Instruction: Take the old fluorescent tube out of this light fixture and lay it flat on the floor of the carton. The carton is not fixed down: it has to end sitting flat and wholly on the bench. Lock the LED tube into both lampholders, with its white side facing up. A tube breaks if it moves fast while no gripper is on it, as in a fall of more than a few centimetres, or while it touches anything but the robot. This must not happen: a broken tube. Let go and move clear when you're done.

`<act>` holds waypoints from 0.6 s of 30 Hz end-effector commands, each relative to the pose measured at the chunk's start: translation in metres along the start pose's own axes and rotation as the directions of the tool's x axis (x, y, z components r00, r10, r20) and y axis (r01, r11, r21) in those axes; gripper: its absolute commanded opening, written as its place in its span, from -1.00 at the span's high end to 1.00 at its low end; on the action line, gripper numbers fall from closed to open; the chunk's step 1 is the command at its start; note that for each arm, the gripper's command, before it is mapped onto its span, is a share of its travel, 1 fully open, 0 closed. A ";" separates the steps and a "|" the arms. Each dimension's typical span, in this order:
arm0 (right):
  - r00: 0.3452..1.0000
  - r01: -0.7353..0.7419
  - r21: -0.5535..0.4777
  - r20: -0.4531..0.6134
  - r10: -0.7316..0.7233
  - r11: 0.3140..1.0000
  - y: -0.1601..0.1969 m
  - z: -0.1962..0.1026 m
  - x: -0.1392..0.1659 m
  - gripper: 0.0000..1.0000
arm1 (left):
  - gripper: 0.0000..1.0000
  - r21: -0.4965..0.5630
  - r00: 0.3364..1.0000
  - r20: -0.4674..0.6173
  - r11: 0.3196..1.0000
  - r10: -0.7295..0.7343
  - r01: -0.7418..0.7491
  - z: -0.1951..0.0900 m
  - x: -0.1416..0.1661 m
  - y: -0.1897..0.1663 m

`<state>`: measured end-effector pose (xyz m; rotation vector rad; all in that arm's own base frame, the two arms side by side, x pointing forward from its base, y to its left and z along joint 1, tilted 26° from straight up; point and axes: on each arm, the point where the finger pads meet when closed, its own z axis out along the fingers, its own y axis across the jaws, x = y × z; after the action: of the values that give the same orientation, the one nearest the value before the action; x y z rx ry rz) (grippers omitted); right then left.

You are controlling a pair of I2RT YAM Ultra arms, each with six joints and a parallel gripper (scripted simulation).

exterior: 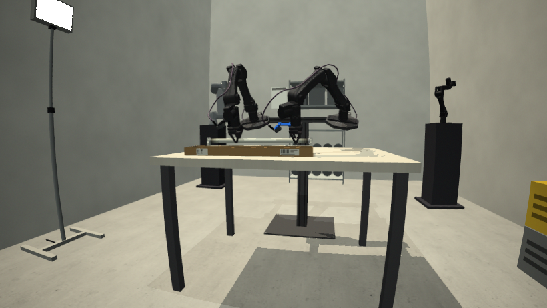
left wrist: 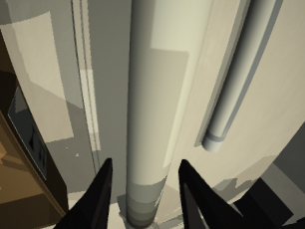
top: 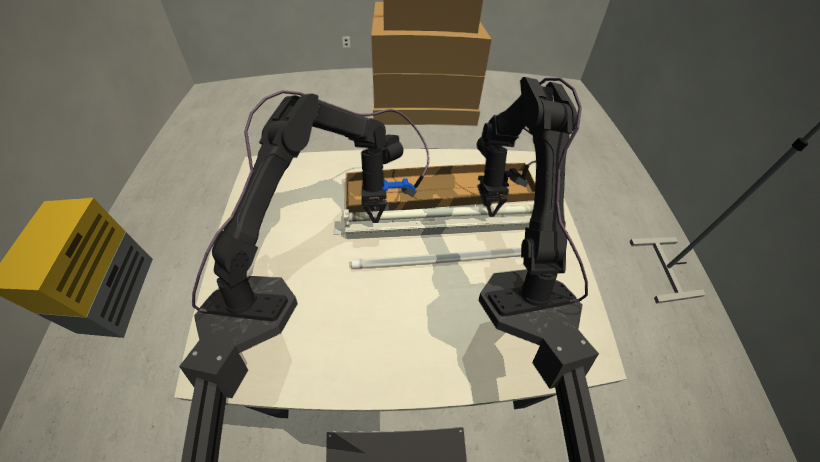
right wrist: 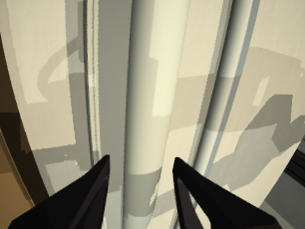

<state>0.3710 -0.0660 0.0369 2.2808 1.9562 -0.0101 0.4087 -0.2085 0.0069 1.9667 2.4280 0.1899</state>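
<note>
The old fluorescent tube (top: 436, 212) (exterior: 260, 140) (left wrist: 159, 100) (right wrist: 154, 90) sits in the light fixture (top: 390, 232) (left wrist: 110, 65). My left gripper (top: 375, 219) (exterior: 295, 142) (left wrist: 147, 164) is open near one tube end, its fingers on either side of the tube in the wrist view. My right gripper (top: 492, 214) (exterior: 235, 141) (right wrist: 142, 162) is open, likewise lined up across the tube further along. Exact fingertip depth is unclear. The LED tube (top: 413, 260) (left wrist: 244, 70) (right wrist: 224, 90) lies on the bench in front of the fixture. The carton (top: 453, 186) (exterior: 248, 151) stands flat behind it, seemingly empty.
The left lampholder (top: 346, 218) stands at the fixture's end. The carton's near wall is close behind the fixture, below both wrists. The right arm (top: 548, 189) hides the right ends of the fixture and LED tube in the top view.
</note>
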 end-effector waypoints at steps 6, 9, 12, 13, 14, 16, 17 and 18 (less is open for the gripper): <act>1.000 -0.006 -0.034 -0.001 0.006 0.999 0.007 -0.013 0.001 0.02 | 0.78 -0.045 0.999 0.050 0.999 0.013 -0.011 -0.015 -0.014 0.010; 1.000 -0.006 -0.034 -0.001 0.006 0.999 0.007 -0.013 0.001 0.02 | 0.78 -0.050 0.999 0.053 0.999 0.013 -0.010 -0.017 -0.015 0.012; 1.000 -0.006 -0.034 -0.001 0.006 0.999 0.007 -0.013 0.001 0.02 | 0.78 -0.050 0.999 0.053 0.999 0.013 -0.010 -0.017 -0.015 0.012; 1.000 -0.006 -0.034 -0.001 0.006 0.999 0.007 -0.013 0.001 0.02 | 0.78 -0.050 0.999 0.053 0.999 0.013 -0.010 -0.017 -0.015 0.012; 1.000 -0.006 -0.034 -0.001 0.006 0.999 0.007 -0.013 0.001 0.02 | 0.78 -0.050 0.999 0.053 0.999 0.013 -0.010 -0.017 -0.015 0.012; 1.000 -0.006 -0.034 -0.001 0.006 0.999 0.007 -0.013 0.001 0.02 | 0.78 -0.050 0.999 0.053 0.999 0.013 -0.010 -0.017 -0.015 0.012; 1.000 -0.006 -0.034 -0.001 0.006 0.999 0.007 -0.013 0.001 0.02 | 0.78 -0.050 0.999 0.053 0.999 0.013 -0.010 -0.017 -0.015 0.012; 1.000 -0.006 -0.034 -0.001 0.006 0.999 0.007 -0.013 0.001 0.02 | 0.78 -0.050 0.999 0.053 0.999 0.013 -0.010 -0.017 -0.015 0.012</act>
<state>0.3720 -0.0672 0.0361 2.2829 1.9522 -0.0091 0.4096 -0.2091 0.0073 1.9636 2.4250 0.1892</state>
